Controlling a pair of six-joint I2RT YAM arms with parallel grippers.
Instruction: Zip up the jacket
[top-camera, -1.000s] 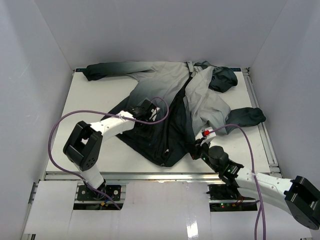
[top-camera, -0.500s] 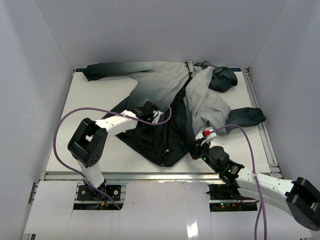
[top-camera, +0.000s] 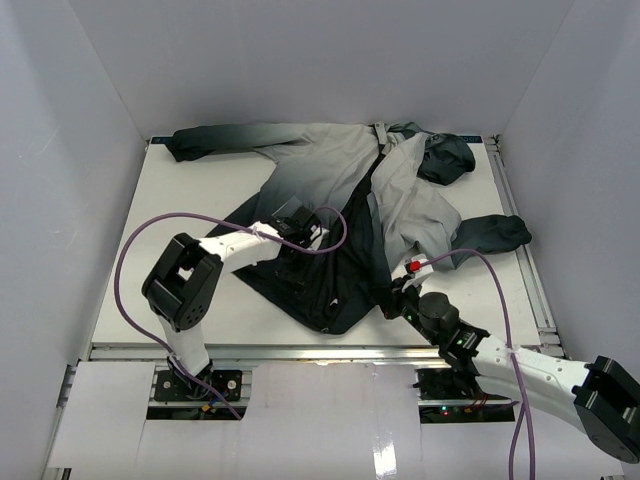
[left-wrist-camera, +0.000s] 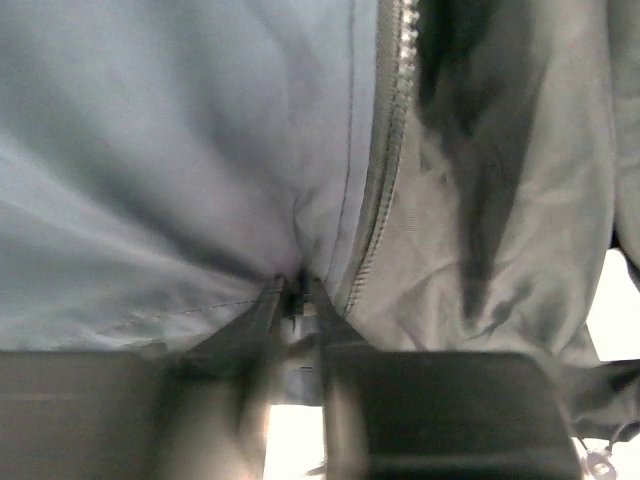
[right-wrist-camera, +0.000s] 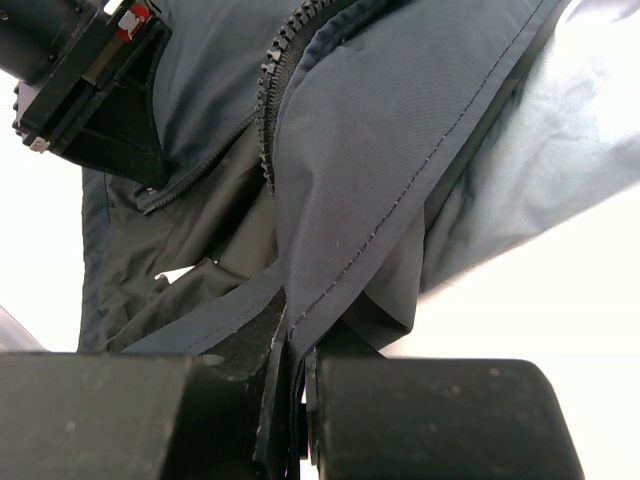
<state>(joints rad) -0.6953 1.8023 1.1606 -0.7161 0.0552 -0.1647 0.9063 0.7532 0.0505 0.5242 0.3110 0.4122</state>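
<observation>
Unzipped jacket (top-camera: 330, 160) lay mid-table (top-camera: 190, 210), zip axis running away from the bases. Right gripper (right-wrist-camera: 298, 365) clamped its hem edge. Left gripper (left-wrist-camera: 296, 295) pinched cloth just beside the teeth (left-wrist-camera: 395, 100), further up.

On the white table (top-camera: 170, 200), a jacket (top-camera: 330, 165) spread flat: light grey at the chest, dark at hem, cuffs and hood. Hood bunched toward 1 o'clock. One sleeve stretched out to 11 o'clock, the other out to 3 o'clock, dark cuff on bare tabletop. Front open, dark lining exposed down the middle to the hem near 6 o'clock. Left gripper (top-camera: 303, 238) down on the dark panel beside the opening, arm extending from 7 o'clock, fingers hidden under the wrist. Right gripper (top-camera: 396, 292) at the hem's right-hand corner, arm extending from 5 o'clock, touching fabric. A purple cable (top-camera: 121, 270) arched over each arm.
</observation>
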